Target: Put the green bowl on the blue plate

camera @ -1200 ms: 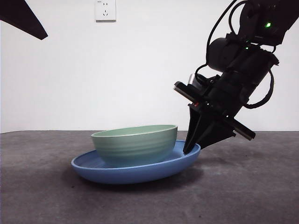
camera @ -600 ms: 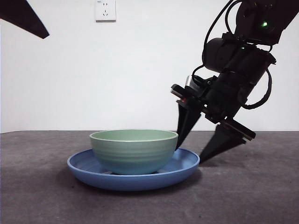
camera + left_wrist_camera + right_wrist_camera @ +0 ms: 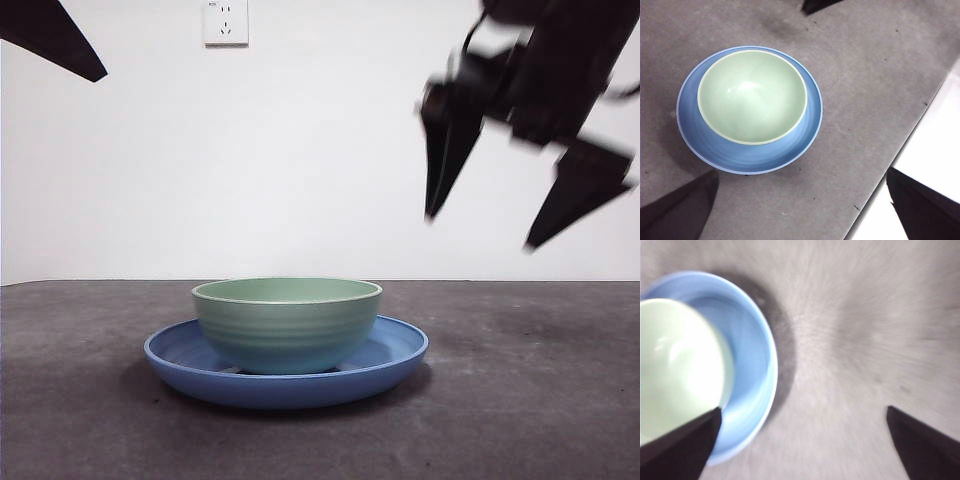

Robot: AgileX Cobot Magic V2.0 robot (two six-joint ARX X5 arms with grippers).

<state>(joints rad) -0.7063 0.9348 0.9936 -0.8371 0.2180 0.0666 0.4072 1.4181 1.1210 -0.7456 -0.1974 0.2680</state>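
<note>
I'm seeing the green bowl (image 3: 287, 323) sitting upright inside the blue plate (image 3: 395, 350) on the grey table (image 3: 520, 400). My right gripper (image 3: 500, 215) is hanging above and beside them, jaws spread, gripping nothing. My left gripper (image 3: 800, 200) is waiting overhead, jaws apart too.

Your front view sits low, level across the table (image 3: 520, 400), facing the wall. Your left wrist view looks down from high above, and your right wrist view looks down closer; all three share the green bowl (image 3: 287, 322) on the blue plate (image 3: 390, 352).
</note>
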